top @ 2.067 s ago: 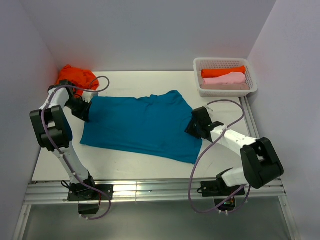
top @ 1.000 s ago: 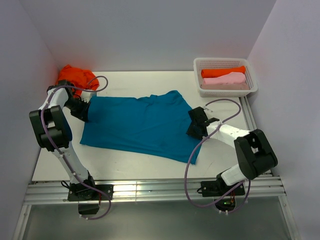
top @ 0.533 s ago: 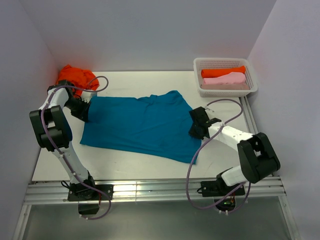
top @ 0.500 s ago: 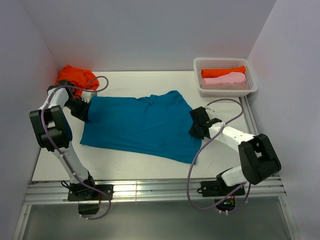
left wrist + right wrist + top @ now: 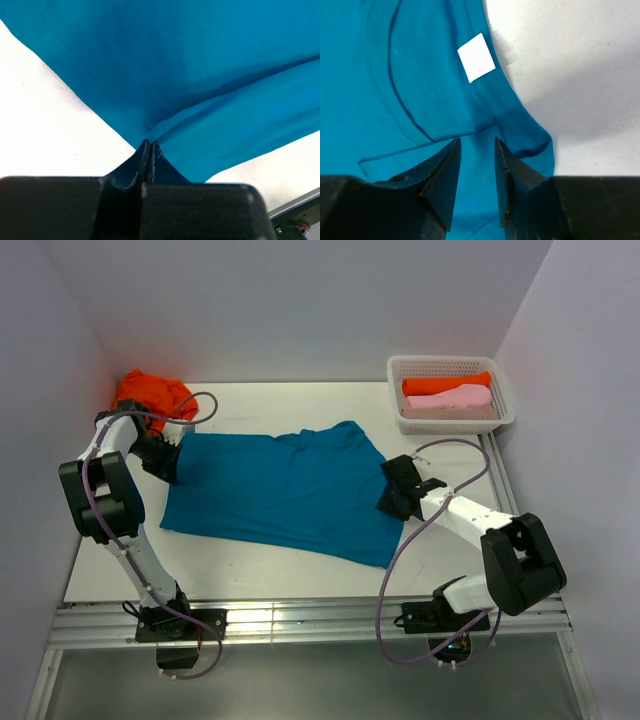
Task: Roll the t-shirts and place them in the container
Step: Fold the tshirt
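Observation:
A teal t-shirt (image 5: 280, 490) lies spread flat across the middle of the table. My left gripper (image 5: 172, 462) is at its left edge. In the left wrist view this gripper (image 5: 149, 143) is shut on a pinch of the teal cloth (image 5: 200, 75), which fans out from the tips. My right gripper (image 5: 388, 502) is at the shirt's right edge, by the collar. Seen from the right wrist, its jaws (image 5: 477, 142) stand apart over the teal cloth (image 5: 420, 90), just below the collar's white label (image 5: 476, 57).
A crumpled orange t-shirt (image 5: 150, 395) lies at the back left corner, behind the left arm. A white lattice basket (image 5: 450, 423) at the back right holds a rolled orange shirt (image 5: 445, 384) and a rolled pink shirt (image 5: 450, 399). Walls enclose three sides.
The right arm has shifted slightly back and forth at the shirt's right edge. The left gripper and the shirt's left side have stayed put.

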